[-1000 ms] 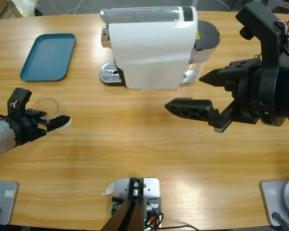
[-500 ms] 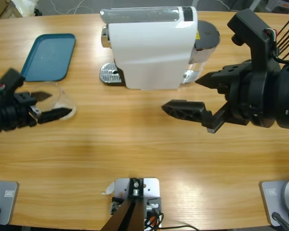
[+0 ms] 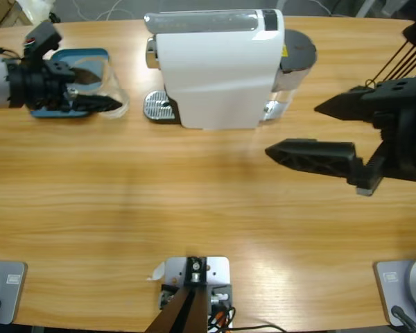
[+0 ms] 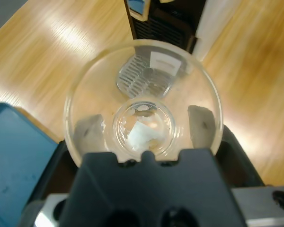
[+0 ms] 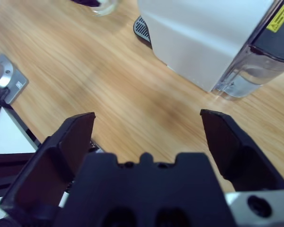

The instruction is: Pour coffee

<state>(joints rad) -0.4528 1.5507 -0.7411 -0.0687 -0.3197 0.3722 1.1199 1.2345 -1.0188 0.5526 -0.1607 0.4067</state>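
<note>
Left pincer point(image 3: 90, 89) near the desk's point(image 3: 194, 208) far left corner, jaws clamped on a clear tumbler point(image 3: 104, 87) lying sideways between them, over the blue tray's point(image 3: 55, 111) near edge and just left of the coffee machine's point(image 3: 218, 66) metal drip grate point(image 3: 158, 106); in the left wrist view the tumbler point(image 4: 144, 104) shows mouth-on with the grate point(image 4: 144, 80) beyond it, and no dark coffee can be made out inside. Right pincer point(image 3: 329, 132) above the desk's right side, jaws spread wide with nothing between them, well apart from the tumbler; the machine's white body point(image 5: 203, 33) lies ahead of it.
</note>
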